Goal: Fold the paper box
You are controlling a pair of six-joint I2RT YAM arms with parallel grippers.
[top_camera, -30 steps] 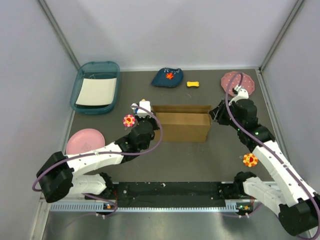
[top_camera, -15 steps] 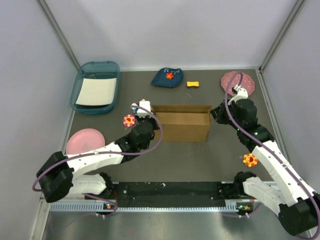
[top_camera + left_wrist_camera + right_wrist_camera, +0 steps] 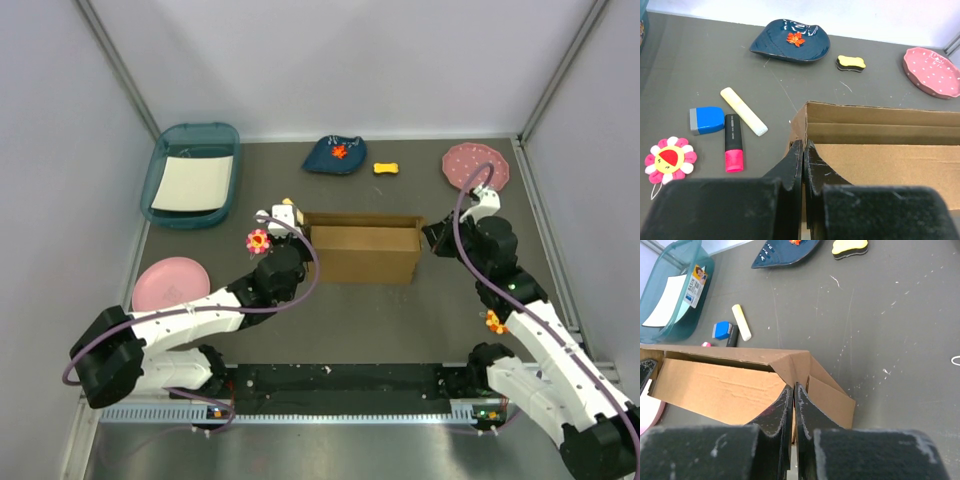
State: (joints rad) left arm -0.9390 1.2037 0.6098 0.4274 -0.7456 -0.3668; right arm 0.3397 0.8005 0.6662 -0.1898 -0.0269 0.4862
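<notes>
1. One paper box [image 3: 365, 250] sits mid-frame in the top view, open side up. Its long axis runs left to right across the table [image 3: 400, 310], and each short end faces a gripper.
2. Left gripper [image 3: 303, 240]: the left wrist view shows its jaws [image 3: 803, 150] pressed nearly together. The box's [image 3: 880, 145] left end wall runs into the thin gap between them, so it is pinched there.
3. Right gripper [image 3: 428, 238]: the right wrist view shows its jaws [image 3: 792, 390] likewise closed on the creased flap at the right end of the box [image 3: 725, 385].
4. From above, the left arm slants up from the lower left of the frame. The right arm rises from the lower right and bends in toward the box.
5. Both wrist views show a pale yellow stick [image 3: 744, 111], a blue block [image 3: 706, 120] and a black-and-pink marker [image 3: 733, 142] left of the box. From above the arm largely covers them.
6. Both the top and left wrist views show the flower toy [image 3: 258, 240].
7. Further out are a teal tray [image 3: 165, 150] at upper left and a pink plate [image 3: 170, 283] at left. A dark blue dish [image 3: 335, 155] and a dotted pink plate [image 3: 470, 163] lie along the top.
</notes>
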